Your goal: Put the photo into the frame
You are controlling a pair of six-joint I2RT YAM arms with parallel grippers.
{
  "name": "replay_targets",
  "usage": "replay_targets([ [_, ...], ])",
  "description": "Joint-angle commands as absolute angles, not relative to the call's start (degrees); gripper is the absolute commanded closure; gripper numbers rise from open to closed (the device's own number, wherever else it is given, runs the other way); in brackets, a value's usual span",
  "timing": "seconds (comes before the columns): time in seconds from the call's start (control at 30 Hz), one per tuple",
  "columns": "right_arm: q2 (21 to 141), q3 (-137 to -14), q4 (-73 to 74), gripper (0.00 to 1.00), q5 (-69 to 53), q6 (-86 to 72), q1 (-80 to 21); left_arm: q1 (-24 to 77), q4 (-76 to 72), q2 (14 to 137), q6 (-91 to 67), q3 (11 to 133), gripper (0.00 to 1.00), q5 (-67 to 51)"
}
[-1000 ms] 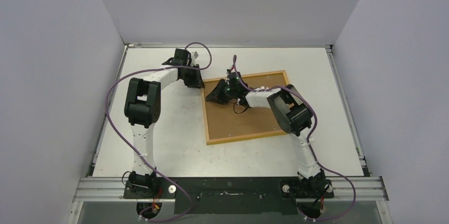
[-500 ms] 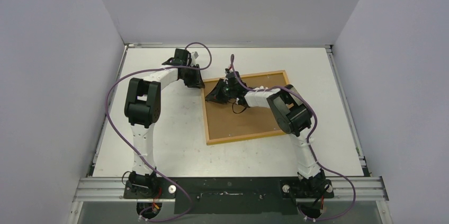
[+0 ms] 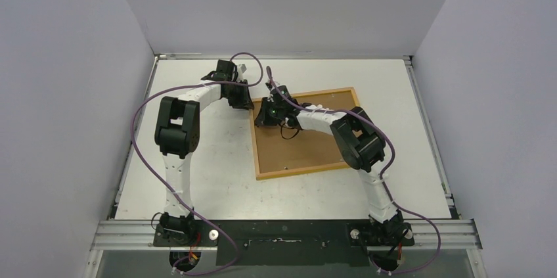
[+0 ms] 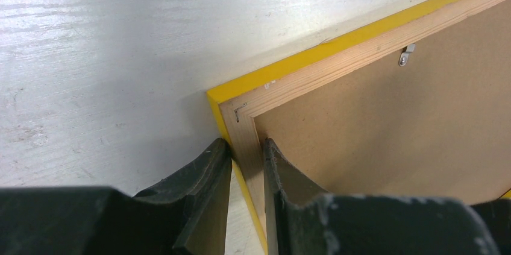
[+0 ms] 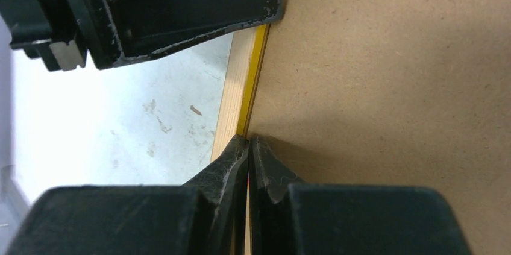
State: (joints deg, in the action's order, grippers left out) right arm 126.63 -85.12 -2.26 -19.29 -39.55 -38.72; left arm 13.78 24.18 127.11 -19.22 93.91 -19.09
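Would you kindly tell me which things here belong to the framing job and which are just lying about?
Job: frame, face down; backing board in it; left tool, clamped on its rail; right tool, shut at the board's edge. Photo not in view.
Merely there: table; walls.

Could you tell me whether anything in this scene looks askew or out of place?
Yes: the frame lies back-up and rotated against the edges of the table. The brown backing board sits in it, yet the photo is nowhere in view.
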Motion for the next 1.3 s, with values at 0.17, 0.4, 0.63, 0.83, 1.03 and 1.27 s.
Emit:
replay_targets([
  [0.17, 128.2, -86.0, 18.1, 1.0, -6.1, -19.9, -43.5, 15.4, 30.5, 132.6, -16.4, 93.4, 0.9, -20.3],
  [0.4, 129.6, -87.9, 21.1, 1.0, -2.0, -14.5, -46.8, 15.1, 30.8, 132.6, -16.1, 93.2, 0.9, -20.4],
  [0.63, 130.6, -89.4, 22.8, 1.0, 1.9, -11.3, -49.1, 14.8, 30.6, 132.4, -15.9, 92.6, 0.9, -20.5],
  [0.83, 126.2, -93.3, 17.7, 0.98, -8.8, -22.7, -44.2, 14.7, 30.0, 132.4, -16.2, 91.9, 0.9, -20.8],
  [1.03, 123.5, -95.2, 15.1, 0.88, -12.5, -30.1, -42.3, 14.4, 30.1, 132.9, -18.1, 92.5, 0.89, -22.6],
  [1.27, 122.7, -91.6, 10.3, 0.86, -19.8, -35.7, -40.3, 14.3, 31.0, 133.7, -18.3, 92.9, 0.89, -22.9],
])
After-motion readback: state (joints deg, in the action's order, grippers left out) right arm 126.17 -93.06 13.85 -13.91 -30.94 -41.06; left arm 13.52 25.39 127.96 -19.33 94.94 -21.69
